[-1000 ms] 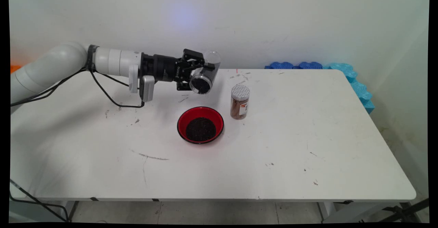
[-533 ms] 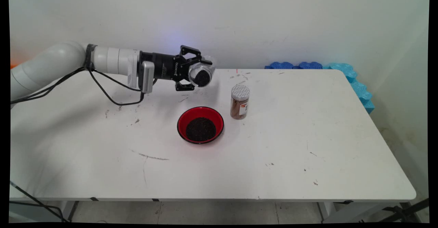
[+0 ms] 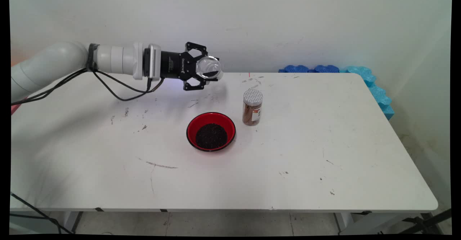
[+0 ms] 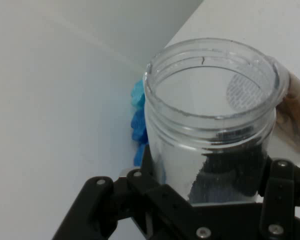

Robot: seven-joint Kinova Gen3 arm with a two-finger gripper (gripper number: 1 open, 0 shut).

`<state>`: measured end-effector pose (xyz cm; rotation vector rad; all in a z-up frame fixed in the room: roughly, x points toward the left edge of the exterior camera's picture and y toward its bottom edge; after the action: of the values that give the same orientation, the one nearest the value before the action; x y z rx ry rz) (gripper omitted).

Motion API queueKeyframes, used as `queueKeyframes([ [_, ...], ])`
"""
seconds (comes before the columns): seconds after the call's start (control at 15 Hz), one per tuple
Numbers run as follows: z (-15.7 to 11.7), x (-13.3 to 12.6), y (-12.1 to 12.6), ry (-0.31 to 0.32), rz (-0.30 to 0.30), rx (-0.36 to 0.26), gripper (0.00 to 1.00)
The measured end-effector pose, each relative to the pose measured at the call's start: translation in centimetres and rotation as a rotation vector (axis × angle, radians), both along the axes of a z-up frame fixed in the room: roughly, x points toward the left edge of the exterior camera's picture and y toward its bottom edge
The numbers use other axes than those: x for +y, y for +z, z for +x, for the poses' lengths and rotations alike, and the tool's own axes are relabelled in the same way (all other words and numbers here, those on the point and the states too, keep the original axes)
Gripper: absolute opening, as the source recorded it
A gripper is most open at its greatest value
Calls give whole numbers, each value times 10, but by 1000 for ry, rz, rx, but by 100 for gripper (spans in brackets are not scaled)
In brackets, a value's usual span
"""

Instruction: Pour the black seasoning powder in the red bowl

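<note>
Above the white table (image 3: 324,142), near its far edge, the gripper (image 3: 201,70) clamps a clear jar (image 4: 210,125) lying sideways with dark grains left inside, behind the red bowl (image 3: 211,131) and left of the spice jar (image 3: 252,107); a firm, level hold should prevent spills.

The white table (image 3: 324,153) carries two things — a red bowl (image 3: 211,131) and, just beside it, a lidded spice jar (image 3: 252,107).

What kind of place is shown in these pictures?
Probably a robotics lab or test room: a bare white table with scuff marks, a robot gripper holding a clear jar, and blue foam blocks along a plain wall.
</note>
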<state>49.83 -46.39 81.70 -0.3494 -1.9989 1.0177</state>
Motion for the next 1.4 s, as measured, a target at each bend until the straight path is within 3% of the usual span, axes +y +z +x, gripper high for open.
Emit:
queueKeyframes([
  [0.73,9,-13,4,161,424,271,0],
  [1.4,16,-30,-12,241,698,422,0],
])
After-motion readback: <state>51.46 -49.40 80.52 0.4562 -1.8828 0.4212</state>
